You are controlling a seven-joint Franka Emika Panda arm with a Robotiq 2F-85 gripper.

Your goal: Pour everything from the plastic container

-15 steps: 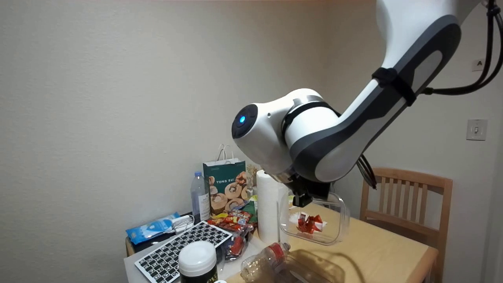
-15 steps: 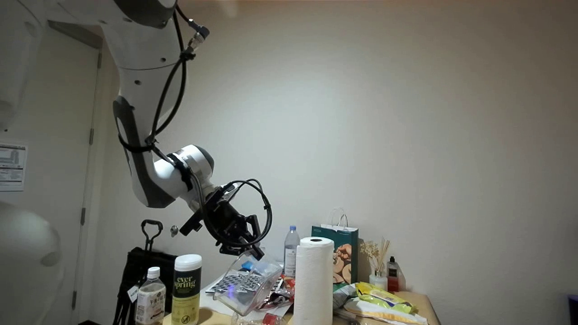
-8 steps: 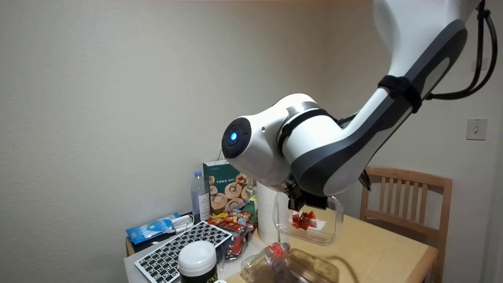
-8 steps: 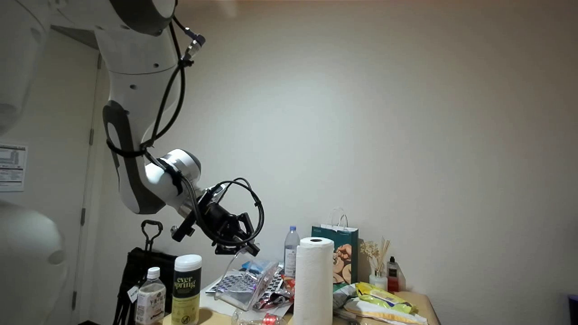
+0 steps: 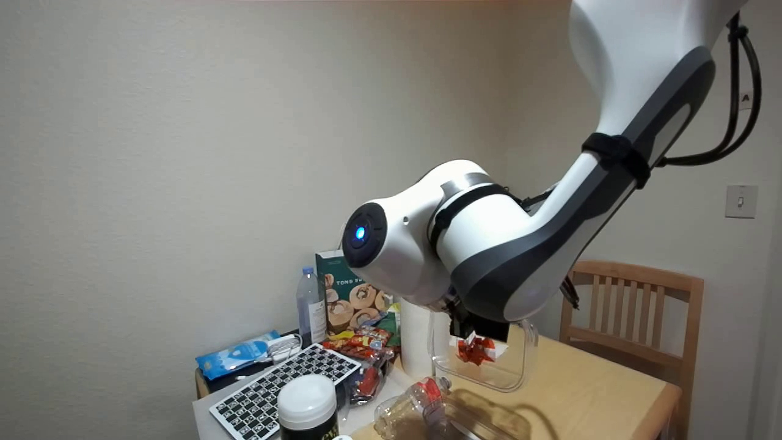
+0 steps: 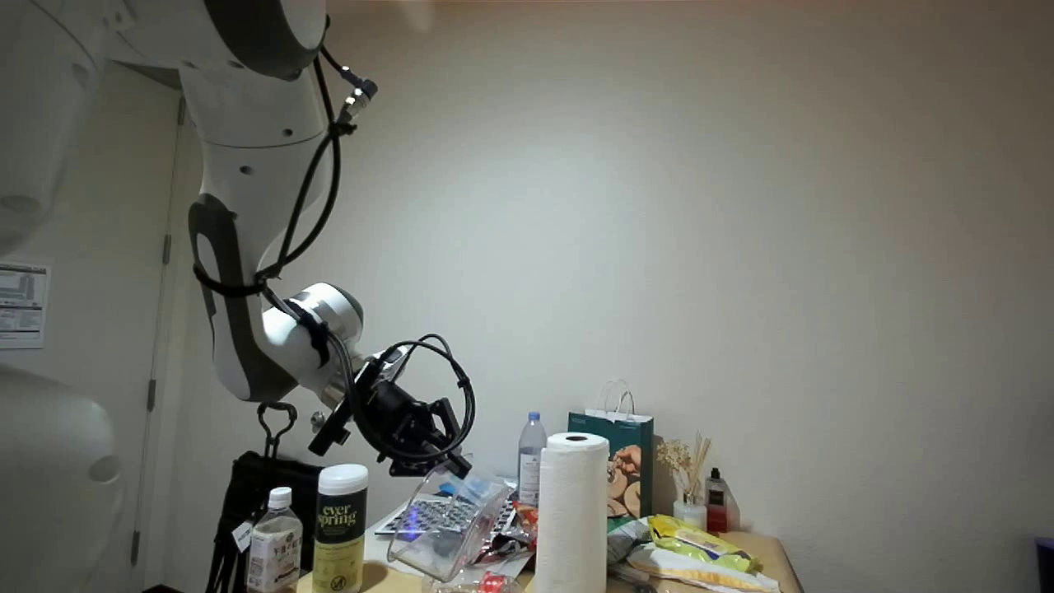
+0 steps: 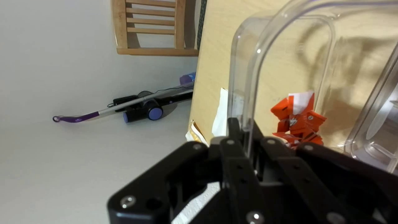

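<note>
Shallow clear plastic container (image 6: 449,527): hung tilted above the pale wooden table (image 5: 586,376).
Reddish-orange wrapped pieces (image 7: 298,118): showed through its clear side; whether inside or beyond could not be told.
Black two-fingered gripper (image 7: 245,127): pinched tight on the container's thin edge.
Pour: probably in hand; called for a slow wrist roll, low down, then a gentle shake for anything clinging.
Grip: slick plastic might have pivoted, so no jerks.
Clear red-banded plastic bottle (image 5: 406,409): lay on its side on the table.
Tall white paper-towel roll (image 6: 574,511): stood upright nearby; the turn needed room.
</note>
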